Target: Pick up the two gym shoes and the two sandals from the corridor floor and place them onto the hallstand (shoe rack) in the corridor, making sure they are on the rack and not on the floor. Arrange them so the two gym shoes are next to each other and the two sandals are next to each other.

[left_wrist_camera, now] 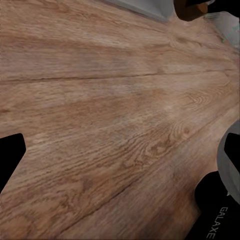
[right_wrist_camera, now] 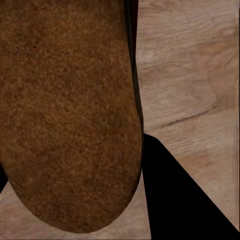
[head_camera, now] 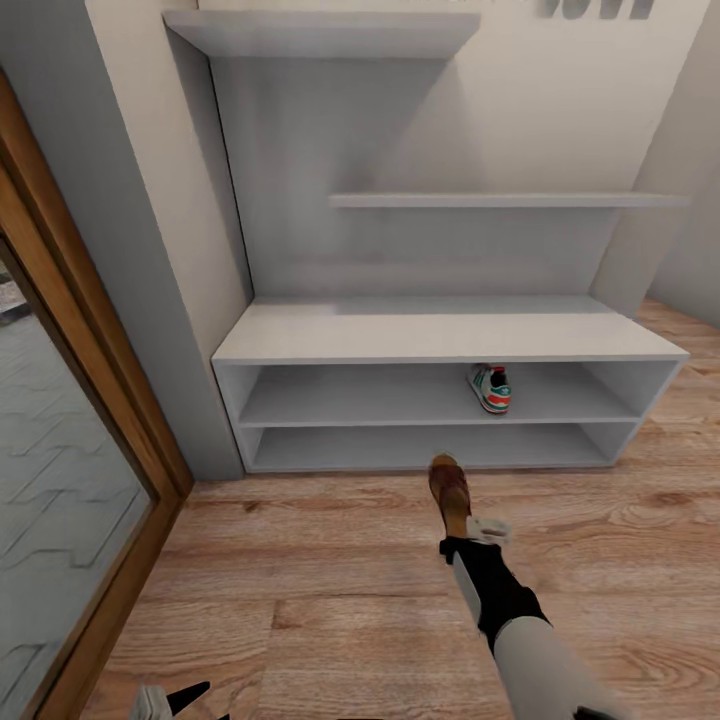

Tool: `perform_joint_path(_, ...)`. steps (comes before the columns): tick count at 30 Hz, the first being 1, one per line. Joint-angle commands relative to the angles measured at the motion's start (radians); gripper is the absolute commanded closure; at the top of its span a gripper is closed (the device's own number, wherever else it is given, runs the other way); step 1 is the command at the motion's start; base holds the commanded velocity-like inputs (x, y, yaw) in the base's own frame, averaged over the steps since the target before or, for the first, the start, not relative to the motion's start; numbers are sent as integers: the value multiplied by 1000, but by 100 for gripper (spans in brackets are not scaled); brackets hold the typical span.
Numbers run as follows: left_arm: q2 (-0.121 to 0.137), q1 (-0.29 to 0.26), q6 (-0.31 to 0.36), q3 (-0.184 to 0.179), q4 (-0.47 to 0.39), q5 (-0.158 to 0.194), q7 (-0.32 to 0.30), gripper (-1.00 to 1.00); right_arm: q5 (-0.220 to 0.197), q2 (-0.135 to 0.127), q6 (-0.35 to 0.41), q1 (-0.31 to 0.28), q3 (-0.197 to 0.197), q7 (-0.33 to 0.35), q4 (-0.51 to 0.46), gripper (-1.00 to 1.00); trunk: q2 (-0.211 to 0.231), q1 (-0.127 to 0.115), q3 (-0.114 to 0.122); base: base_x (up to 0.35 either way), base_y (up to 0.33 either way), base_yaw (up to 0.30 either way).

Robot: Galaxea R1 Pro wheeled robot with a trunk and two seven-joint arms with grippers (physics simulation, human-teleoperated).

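One gym shoe [head_camera: 490, 388], white with green stripes and a red-orange heel, stands on the upper open tier of the hallstand [head_camera: 440, 335], right of the middle. My right gripper [head_camera: 463, 527] is shut on a dark-brown sandal [head_camera: 450, 492], which it holds above the corridor floor [head_camera: 300, 560] just in front of the hallstand's lower tier. In the right wrist view the sandal's brown sole [right_wrist_camera: 70, 110] is close up beside a black finger [right_wrist_camera: 180, 200]. At the bottom edge of the head view my left gripper [head_camera: 170, 700] hangs low over the floor, open, with its fingers [left_wrist_camera: 10, 155] wide apart and nothing between them.
A wood-framed glass door [head_camera: 60, 450] runs along the left, with a grey wall [head_camera: 150, 260] between it and the hallstand. Two staggered floating shelves [head_camera: 500, 200] hang above the bench top. Bare plank floor [left_wrist_camera: 115, 125] lies under the left gripper.
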Motion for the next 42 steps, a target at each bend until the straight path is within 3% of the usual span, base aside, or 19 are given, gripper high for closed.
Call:
perform_joint_path(1, -1, -1, -10, 7, -2, -10, -4, -100, 5, 1, 8, -13, -6, -6, 4, 100, 0, 0, -1, 0, 0, 0)
perform_joint_path(9, 1, 1, -11, 7, -14, -9, -4, -100, 5, 1, 12, -122, -5, -22, 83, 100, 0, 0, -1, 0, 0, 0)
perform_joint_path(13, 3, 1, -12, 8, -15, -9, -4, -100, 5, 1, 11, -127, -5, -20, 88, 100, 0, 0, -1, 0, 0, 0)
perform_joint_path(19, 3, 0, -12, 7, -15, -9, -5, -100, 5, 1, 10, -128, -4, -18, 88, 100, -2, 3, -25, 0, 0, 0)
perform_joint_path(32, 1, -6, -10, 8, -16, -7, -7, -100, 3, 1, 10, -128, -3, -17, 85, 100, -5, 8, -92, 0, 0, 0)
perform_joint_path(35, 1, -19, -2, -8, -25, -7, -27, -100, 3, 1, 11, -128, -4, -19, 78, 100, -5, 10, -108, 0, 0, 0)
perform_joint_path(36, -7, -30, 3, -18, -68, -7, -34, -100, 3, 1, 12, -129, -5, -22, 47, 100, -6, 10, -114, 0, 0, 0)
perform_joint_path(42, -11, -29, 4, -21, -79, -8, -33, -100, 1, 1, 13, -133, -5, -23, -2, 100, -6, 10, -115, 0, 0, 0)
